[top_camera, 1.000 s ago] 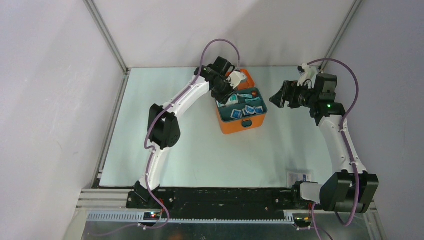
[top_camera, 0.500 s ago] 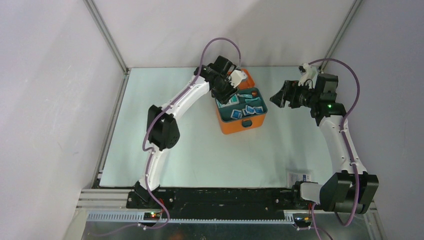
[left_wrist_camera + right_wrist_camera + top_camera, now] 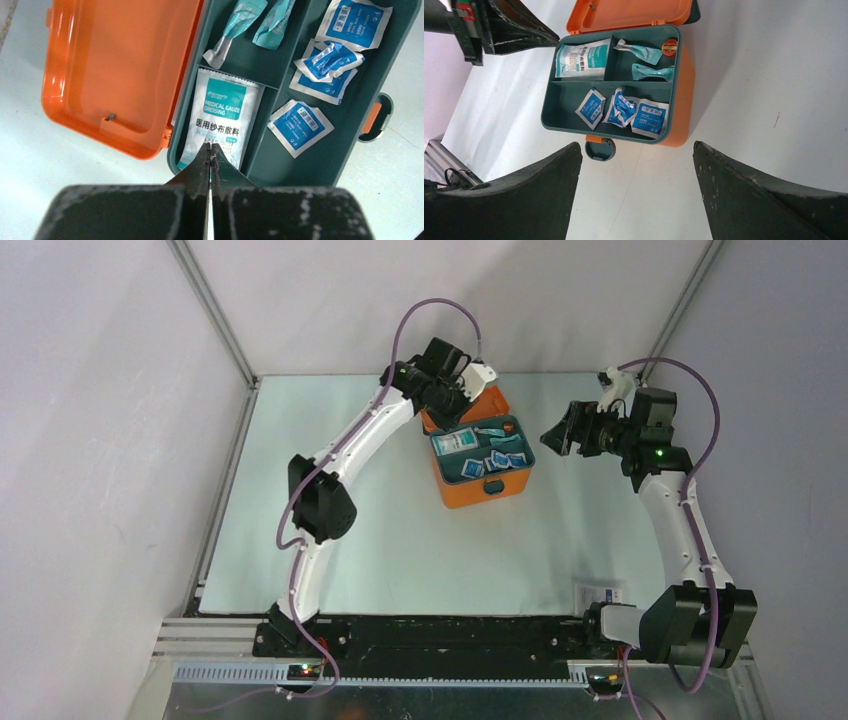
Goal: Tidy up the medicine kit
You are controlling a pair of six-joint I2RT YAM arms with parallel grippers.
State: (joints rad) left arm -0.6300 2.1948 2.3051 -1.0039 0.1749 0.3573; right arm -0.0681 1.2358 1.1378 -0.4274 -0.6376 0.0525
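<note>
1. Kit (image 3: 485,490) sat open at far-middle of table (image 3: 400,540).
2. Left gripper (image 3: 210,148) pinched closed, empty, above gauze (image 3: 220,115); right gripper (image 3: 637,146) gaped wide, empty.
3. Kit looked light, rigid and slick; best hold was probably the lid (image 3: 115,65) free edge.

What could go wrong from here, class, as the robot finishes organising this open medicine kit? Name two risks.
1. The gauze packet reaches the rim of the tray, so it may snag when the lid of the medicine kit closes.
2. The shut left hand hangs over that packet's edge; a low move could drag it out.
</note>
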